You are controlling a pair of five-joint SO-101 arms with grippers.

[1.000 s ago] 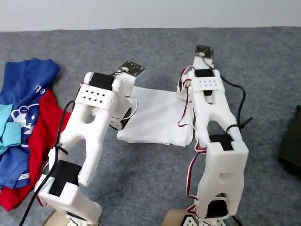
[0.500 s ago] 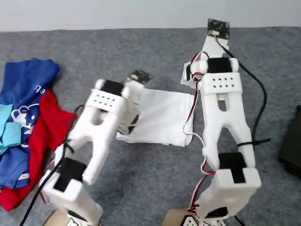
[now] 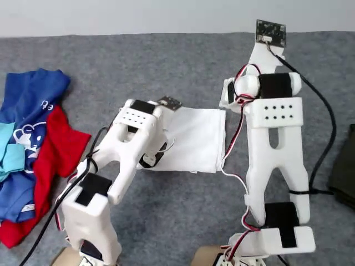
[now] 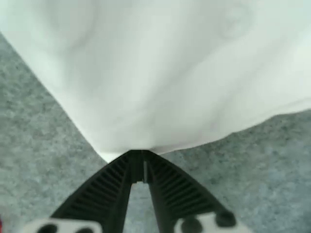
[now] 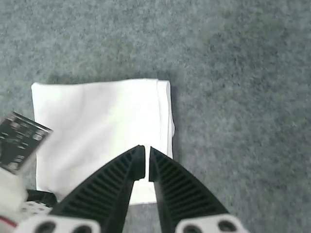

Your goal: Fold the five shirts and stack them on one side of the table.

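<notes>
1. High view: a white fabric shirt folded into a flat rectangle (image 3: 194,138) lies in the middle of the grey, felt-like table (image 3: 166,66), between the two white arms.
2. The left arm bends low over the near left part of the white shirt. In the left wrist view, the left gripper (image 4: 139,156) has its black ribbed claws pressed together, with their tips at the shirt's edge. Whether any cloth is pinched between them cannot be told.
3. The right arm stands to the right of the shirt, with its wrist raised over the far right corner. In the right wrist view, the right gripper (image 5: 146,150) hangs above the shirt, claws drawn together with only a thin slit between them and nothing held.
4. At the left edge of the table lies an unfolded heap of shirts: a dark blue shirt (image 3: 28,100), a red shirt (image 3: 55,149) partly under it, and a light turquoise shirt (image 3: 11,155) at the very edge.
5. The blue shirt carries a white printed picture and a few letters, too small and crumpled to read.
6. A dark object (image 3: 344,166) sits at the right edge of the table, well apart from the white shirt.
</notes>
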